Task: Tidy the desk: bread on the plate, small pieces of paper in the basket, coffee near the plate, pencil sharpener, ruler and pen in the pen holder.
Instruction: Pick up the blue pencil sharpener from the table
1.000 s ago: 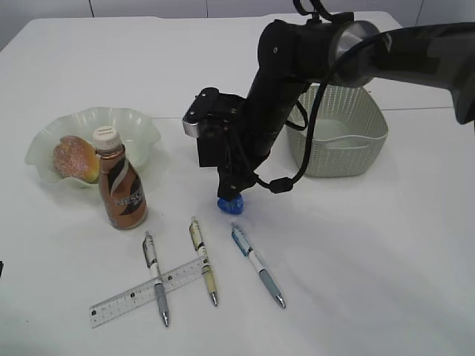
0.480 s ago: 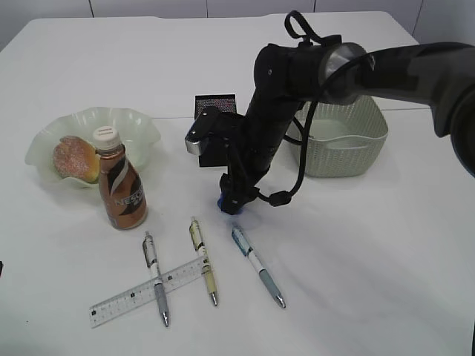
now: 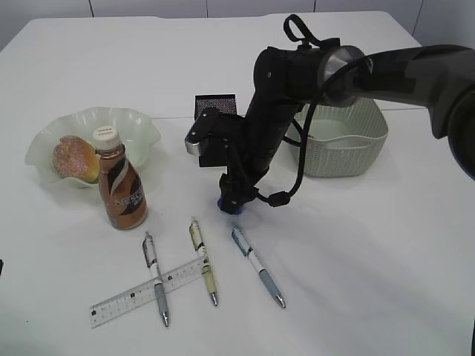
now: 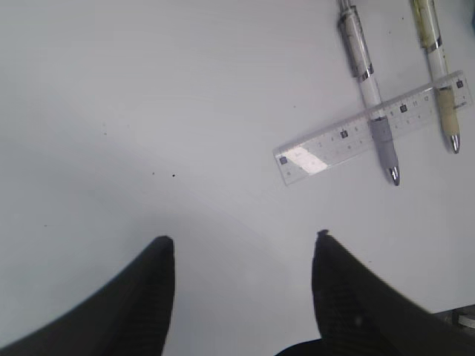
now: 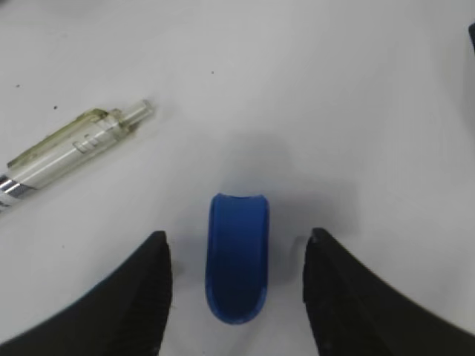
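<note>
Between spread fingers of right gripper (image 5: 236,256): blue pencil sharpener (image 5: 237,256), untouched; small, rigid, likely slick — pinch flat sides.

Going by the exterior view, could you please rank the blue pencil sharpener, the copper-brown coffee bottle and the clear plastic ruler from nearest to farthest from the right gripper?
From the right gripper:
1. Small blue pencil sharpener: directly beneath it, between the open jaws.
2. Copper-brown coffee bottle with white cap: off to the left, beside the plate.
3. Clear plastic ruler: at the front left, lying under two pens.
</note>
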Robot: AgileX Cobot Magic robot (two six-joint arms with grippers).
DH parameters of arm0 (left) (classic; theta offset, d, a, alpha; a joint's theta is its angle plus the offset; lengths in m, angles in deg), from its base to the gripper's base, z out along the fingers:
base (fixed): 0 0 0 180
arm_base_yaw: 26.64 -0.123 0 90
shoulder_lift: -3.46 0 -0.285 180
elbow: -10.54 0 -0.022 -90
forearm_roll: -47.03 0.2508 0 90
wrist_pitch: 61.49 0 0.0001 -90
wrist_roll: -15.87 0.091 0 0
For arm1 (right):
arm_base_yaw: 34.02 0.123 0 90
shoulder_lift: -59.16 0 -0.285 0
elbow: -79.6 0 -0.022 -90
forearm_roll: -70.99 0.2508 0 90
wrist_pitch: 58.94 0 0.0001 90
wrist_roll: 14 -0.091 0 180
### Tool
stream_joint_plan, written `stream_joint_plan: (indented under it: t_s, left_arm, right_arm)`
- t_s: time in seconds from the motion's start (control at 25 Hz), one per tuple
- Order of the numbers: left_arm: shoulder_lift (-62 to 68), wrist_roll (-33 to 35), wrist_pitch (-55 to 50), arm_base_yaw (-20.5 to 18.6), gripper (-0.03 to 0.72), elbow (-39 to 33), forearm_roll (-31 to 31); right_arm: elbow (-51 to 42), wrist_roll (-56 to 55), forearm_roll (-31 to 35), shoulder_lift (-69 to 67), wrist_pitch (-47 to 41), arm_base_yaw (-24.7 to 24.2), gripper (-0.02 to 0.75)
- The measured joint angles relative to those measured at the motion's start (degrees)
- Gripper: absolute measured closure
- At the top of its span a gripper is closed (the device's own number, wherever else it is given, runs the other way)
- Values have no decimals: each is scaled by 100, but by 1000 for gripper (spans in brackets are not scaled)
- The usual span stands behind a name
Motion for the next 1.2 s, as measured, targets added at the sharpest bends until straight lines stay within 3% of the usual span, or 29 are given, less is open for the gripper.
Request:
stream_joint_plan:
  t_s: [0.32,1.2]
  left_arm:
    - [0,0,13,0,255,0,0]
    - [0,0,105,0,255,0,0]
  right_arm:
    - [0,0,0,0,14,0,400]
    - [0,0,21,-101,65,0,407]
